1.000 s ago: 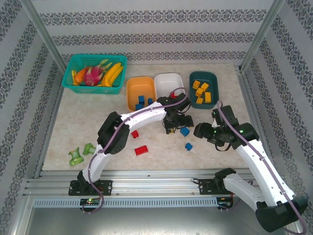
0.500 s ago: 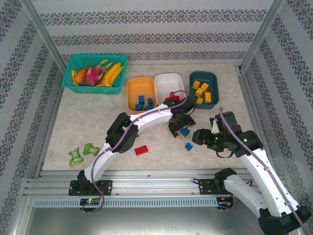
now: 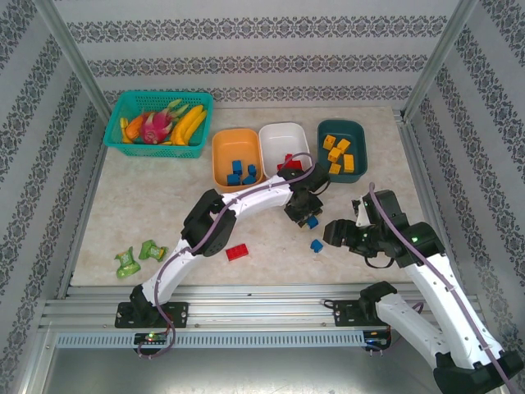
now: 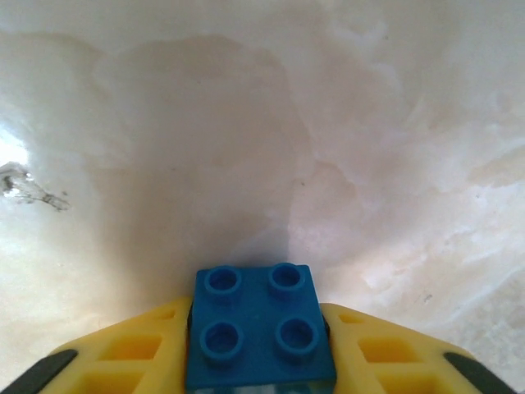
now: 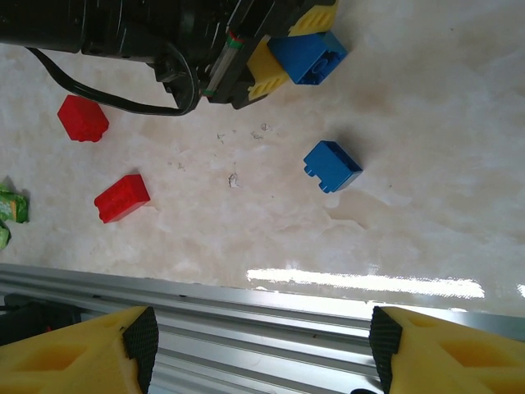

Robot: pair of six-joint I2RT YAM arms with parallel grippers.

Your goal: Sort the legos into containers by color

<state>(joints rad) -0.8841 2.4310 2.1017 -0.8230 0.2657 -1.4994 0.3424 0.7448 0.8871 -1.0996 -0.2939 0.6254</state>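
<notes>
— Where is the left tool [image 3: 307, 213]?
— Over the middle of the pale marbled bench [image 3: 139, 205], just on the near side of the white rounded plastic tub [image 3: 279, 139]. Its yellow fingers [image 4: 123, 361] press on both sides of a small blue four-stud plastic brick [image 4: 261, 332], pinching it. I cannot tell whether that brick touches the bench.
— And the right tool [image 5: 258, 353]?
— To the right of the left one and a little nearer, with its fingers spread wide and nothing between them. Just left of it a second blue plastic brick [image 5: 332, 166] lies loose on the bench, near the pinched one but apart from it.
— Other loose pieces?
— Further left are a near red plastic brick [image 5: 121, 198] and a far red plastic brick [image 5: 83, 117], apart from each other.
— The tubs?
— Side by side at the far part of the bench. The orange rounded plastic tub [image 3: 234, 144] on the left holds blue bricks [image 3: 242, 171]. The white one in the middle holds red bricks [image 3: 287, 161]. The dark teal rounded plastic tub [image 3: 359, 144] on the right holds yellow bricks [image 3: 338, 154].
— Anything else?
— A teal mesh basket [image 3: 156, 95] of fruit at the far left, and two small green wrapped packets [image 3: 135, 258] at the near left.
</notes>
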